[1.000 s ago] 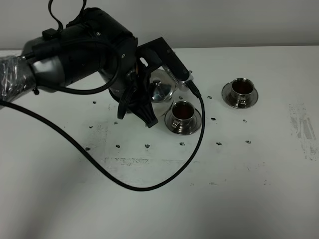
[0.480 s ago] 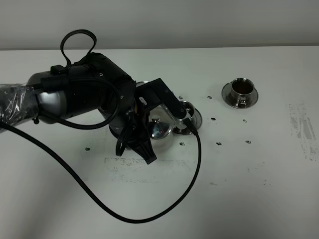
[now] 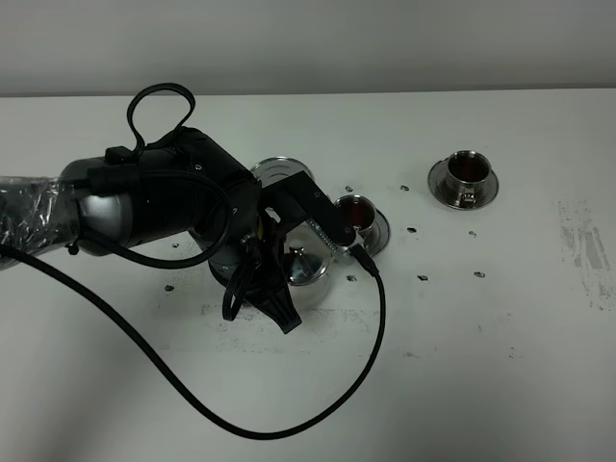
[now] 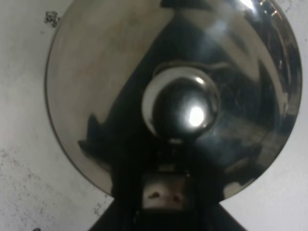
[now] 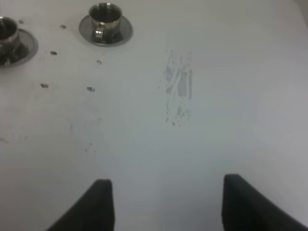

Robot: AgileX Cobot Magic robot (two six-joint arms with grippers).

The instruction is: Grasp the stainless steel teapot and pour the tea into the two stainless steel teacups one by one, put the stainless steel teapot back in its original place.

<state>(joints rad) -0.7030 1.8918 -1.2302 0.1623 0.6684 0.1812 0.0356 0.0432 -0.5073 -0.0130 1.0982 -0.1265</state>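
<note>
Both teacups (image 3: 357, 209) (image 3: 468, 167) hold tea, and my left gripper (image 3: 289, 252), clamped on the teapot (image 3: 306, 265), holds it still.

Bulky glossy black arm (image 3: 164, 197), plastic-wrapped rear section, looping black cable (image 3: 289, 404).

A shiny silver teapot (image 3: 306, 262), silver cups (image 3: 464, 178) with reddish-brown tea (image 3: 469, 168), a black arm (image 3: 164, 197) and a white, dark-speckled table (image 3: 500, 327) are seen.
</note>
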